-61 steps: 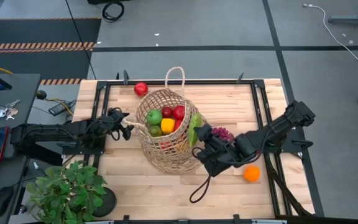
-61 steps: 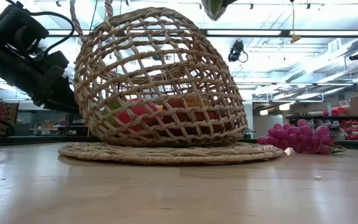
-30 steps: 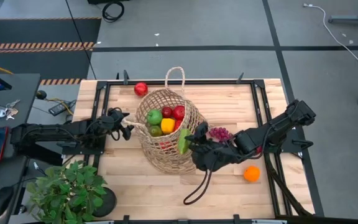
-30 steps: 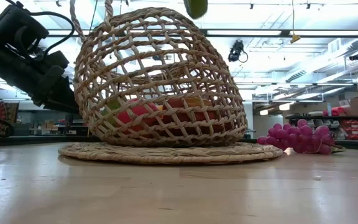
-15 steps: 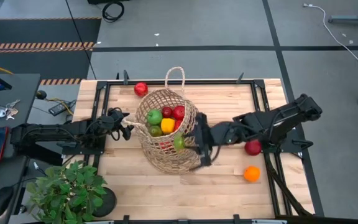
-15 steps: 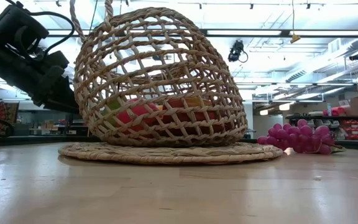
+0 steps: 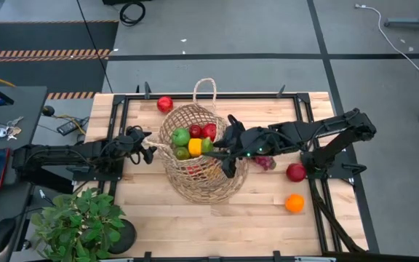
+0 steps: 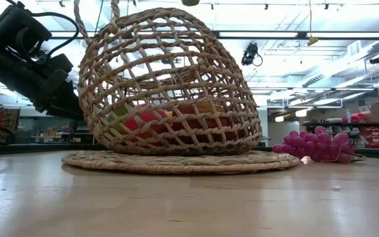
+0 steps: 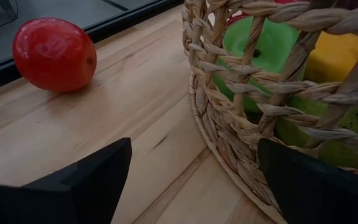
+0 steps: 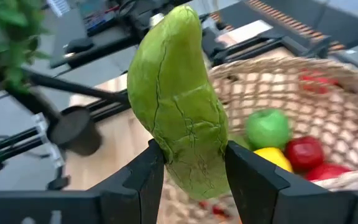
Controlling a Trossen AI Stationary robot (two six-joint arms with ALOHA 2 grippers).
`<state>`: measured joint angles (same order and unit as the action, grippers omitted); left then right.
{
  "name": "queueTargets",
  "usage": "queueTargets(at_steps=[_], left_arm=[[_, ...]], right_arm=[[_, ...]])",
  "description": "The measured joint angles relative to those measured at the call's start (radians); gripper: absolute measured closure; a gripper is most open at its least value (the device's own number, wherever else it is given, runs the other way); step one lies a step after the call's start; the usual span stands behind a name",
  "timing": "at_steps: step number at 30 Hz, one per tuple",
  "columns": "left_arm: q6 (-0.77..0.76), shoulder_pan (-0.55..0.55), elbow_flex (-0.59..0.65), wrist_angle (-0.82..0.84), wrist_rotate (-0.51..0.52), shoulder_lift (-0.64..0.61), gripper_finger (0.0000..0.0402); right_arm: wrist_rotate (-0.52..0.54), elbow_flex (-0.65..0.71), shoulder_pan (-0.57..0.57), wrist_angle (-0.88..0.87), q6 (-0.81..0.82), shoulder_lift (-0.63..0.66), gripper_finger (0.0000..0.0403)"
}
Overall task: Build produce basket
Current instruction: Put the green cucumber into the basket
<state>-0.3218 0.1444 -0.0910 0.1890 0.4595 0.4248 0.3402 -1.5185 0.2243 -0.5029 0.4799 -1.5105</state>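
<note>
The left gripper (image 7: 148,151) waits just outside the left wall of the basket (image 7: 177,171), its fingers (image 9: 73,180) spread wide with nothing between them. Its wrist camera shows what lies ahead of those fingers: a red tomato (image 9: 55,54) on the bare table (image 9: 104,130) well beyond one fingertip, and the basket's woven side close by the other, with a green apple (image 9: 260,53) and a yellow pepper (image 9: 337,56) seen through the gaps. From above, that tomato (image 7: 165,104) sits beyond the gripper, outside the rim, near the table's far edge.

The right gripper (image 7: 211,146) reaches over the basket's open mouth, pressed together on a long green piece (image 10: 178,102). The overhead camera shows only a small green patch at the fingertips there; the right wrist camera shows the piece whole, wrinkled and upright, pinched near its lower end, with the green apple (image 10: 268,129), the pepper (image 10: 273,159) and red fruit (image 10: 304,151) below and beyond it inside the basket.

Behind the right gripper, along its arm, the purple grapes (image 7: 262,161) are largely hidden from above; the table-level camera shows them (image 8: 314,145) plainly, resting beside the basket's flat woven base (image 8: 176,161). Farther back lie a red apple (image 7: 295,172) and an orange (image 7: 294,203), which the low camera does not show. In that view the held piece is cut off at the top edge.
</note>
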Motion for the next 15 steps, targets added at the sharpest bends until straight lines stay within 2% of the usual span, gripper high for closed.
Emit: queueTargets(at_steps=[5,8,15], left_arm=[[0.000,0.000,0.000,0.000,0.000,0.000,0.0044],[0.000,0.000,0.000,0.000,0.000,0.000,0.0044],[0.000,0.000,0.000,0.000,0.000,0.000,0.0044]], right_arm=[[-0.004,0.000,-0.013,0.010,-0.017,0.000,0.0235],[-0.010,0.000,-0.042,0.049,-0.080,-0.003,0.0235],[-0.198,0.000,-0.119,0.193,-0.306,-0.028,0.0235]])
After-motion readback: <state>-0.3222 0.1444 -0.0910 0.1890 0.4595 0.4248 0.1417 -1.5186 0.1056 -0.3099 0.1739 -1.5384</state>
